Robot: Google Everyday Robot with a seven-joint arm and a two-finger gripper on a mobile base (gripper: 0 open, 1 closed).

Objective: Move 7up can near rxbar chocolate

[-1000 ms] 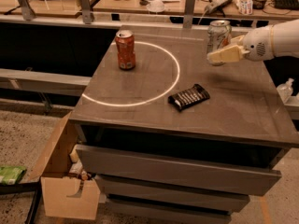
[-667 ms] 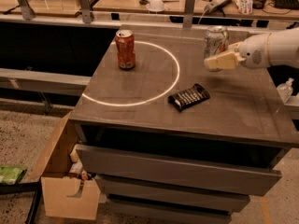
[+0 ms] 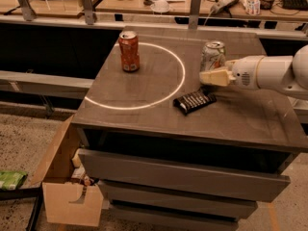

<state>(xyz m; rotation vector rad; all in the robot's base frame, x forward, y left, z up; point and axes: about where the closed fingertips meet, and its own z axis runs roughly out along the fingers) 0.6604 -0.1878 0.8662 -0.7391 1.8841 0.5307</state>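
The 7up can (image 3: 212, 54), pale silver with green markings and a silver top, stands upright right of the tabletop's middle. My gripper (image 3: 215, 76) reaches in from the right on a white arm (image 3: 269, 73). Its cream fingers (image 3: 216, 77) are opening at the can's lower part. The rxbar chocolate (image 3: 194, 101), a flat black bar with light lettering, lies on the table just in front of and slightly left of the can, a short gap below the gripper.
An orange-red can (image 3: 129, 51) stands at the back left, inside a white circle line (image 3: 144, 105) marked on the dark tabletop (image 3: 240, 124). Drawers (image 3: 183, 177) sit below the front edge. A cardboard box (image 3: 67, 196) stands on the floor at lower left.
My gripper has moved toward the front and left with the 7up can in it, bringing the can closer to the rxbar chocolate. The orange-red can and the bar have not moved.
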